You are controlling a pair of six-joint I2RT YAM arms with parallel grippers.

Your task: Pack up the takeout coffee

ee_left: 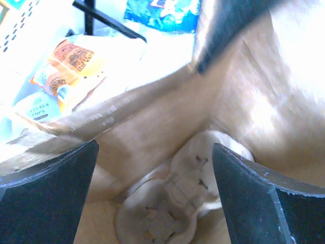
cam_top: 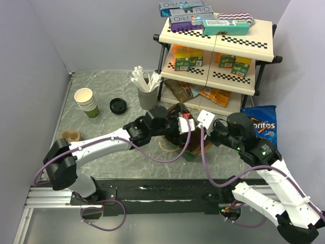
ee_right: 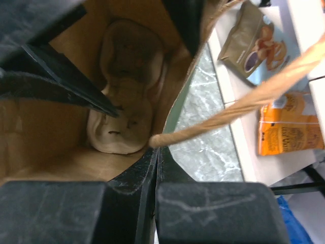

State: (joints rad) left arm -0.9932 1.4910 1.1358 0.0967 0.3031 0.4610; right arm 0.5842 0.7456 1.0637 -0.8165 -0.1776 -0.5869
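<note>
Round black lids lie on the table at the back left; the takeout coffee itself is out of sight. It is apart from both grippers. A brown paper bag [cam_top: 189,148] stands open at the table's middle. My left gripper [cam_top: 184,125] [ee_left: 155,146] is open and empty, reaching down into the bag above a pale pulp cup carrier [ee_left: 167,203] on the bag's floor. My right gripper [cam_top: 204,122] [ee_right: 157,151] is shut on the bag's rim, beside its twine handle [ee_right: 238,104]. The carrier [ee_right: 127,101] and a left finger [ee_right: 61,81] show in the right wrist view.
A stack of cream-white cups [cam_top: 87,101] stands left of the black lids. A grey holder of white cutlery [cam_top: 147,94] stands behind the bag. A shelf rack of snacks [cam_top: 218,43] fills the back right, with a blue chip bag [cam_top: 261,124] beside it. A brown paper piece [cam_top: 69,135] lies at the far left.
</note>
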